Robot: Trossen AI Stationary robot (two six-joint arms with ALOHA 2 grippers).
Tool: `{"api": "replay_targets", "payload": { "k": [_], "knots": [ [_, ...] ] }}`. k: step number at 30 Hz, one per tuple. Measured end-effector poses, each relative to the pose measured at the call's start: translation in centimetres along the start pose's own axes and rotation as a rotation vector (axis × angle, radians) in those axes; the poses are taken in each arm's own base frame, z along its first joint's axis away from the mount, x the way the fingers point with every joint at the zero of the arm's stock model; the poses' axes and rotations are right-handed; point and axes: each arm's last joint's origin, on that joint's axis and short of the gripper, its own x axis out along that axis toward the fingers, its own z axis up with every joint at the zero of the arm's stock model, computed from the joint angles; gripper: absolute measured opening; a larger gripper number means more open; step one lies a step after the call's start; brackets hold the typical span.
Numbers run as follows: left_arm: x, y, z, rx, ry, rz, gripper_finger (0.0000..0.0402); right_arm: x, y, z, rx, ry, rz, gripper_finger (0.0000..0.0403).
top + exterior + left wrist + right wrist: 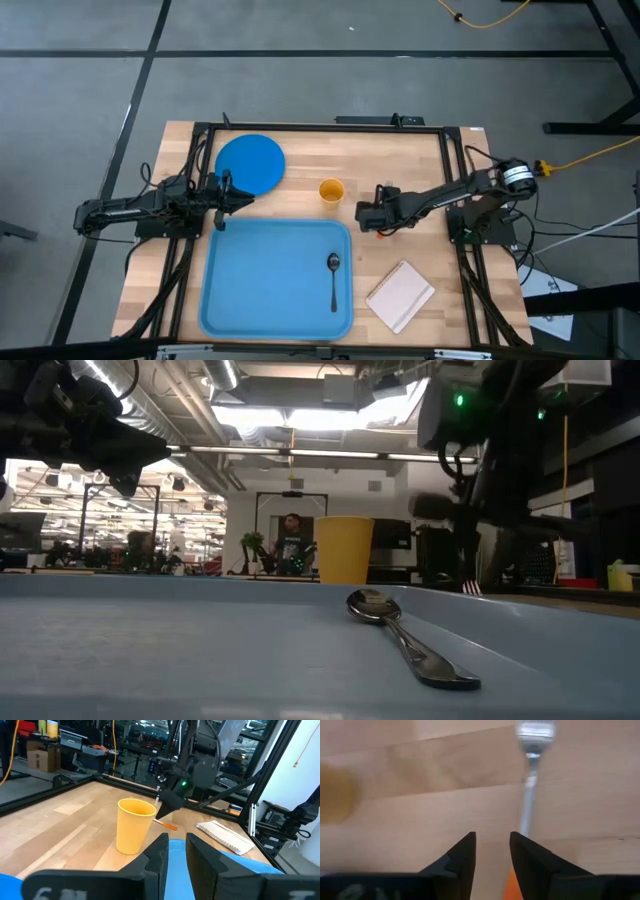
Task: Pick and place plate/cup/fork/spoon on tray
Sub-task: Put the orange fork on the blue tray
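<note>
The right pincer [491,851], fingers apart, hangs low over the fork [532,780] lying on the counter [430,250] beside the tray [250,260]; it seems the fork-picking step, needing a descent and closing around its handle

The tray [270,280] is a plain light blue. Lying in it, toward its edge nearest the white pad [400,295], the spoon [334,280] is silver, with a bright metallic sheen. Just beyond the tray's far left corner, the plate [250,163] is a deeper, unpatterned blue. Beyond the tray's far right corner, the cup [332,190] is a solid orange-yellow. Right of the cup and tray, the fork [530,785] shows silver tines and neck, turning orange at the handle. The table [420,150] beneath the tray is pale wood in butcher-block strips, framed by black rails.
</note>
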Motion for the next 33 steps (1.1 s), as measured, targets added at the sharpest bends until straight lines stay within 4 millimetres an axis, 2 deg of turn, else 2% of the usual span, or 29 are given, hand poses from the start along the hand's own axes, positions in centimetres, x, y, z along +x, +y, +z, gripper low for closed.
{"api": "replay_targets", "payload": {
  "k": [13,22,33],
  "knots": [
    [0.0,0.0,0.0,0.000,0.000,0.000,0.0059,0.9,-0.6,0.5,0.044,-0.063,-0.095,0.0126],
    [0.0,0.0,0.0,0.000,0.000,0.000,0.0059,3.1,-0.6,1.3,0.004,-0.061,-0.105,0.0126],
    [0.0,0.0,0.0,0.000,0.000,0.000,0.0059,3.1,-0.5,1.4,-0.016,-0.041,-0.118,0.0119]
  ]
}}
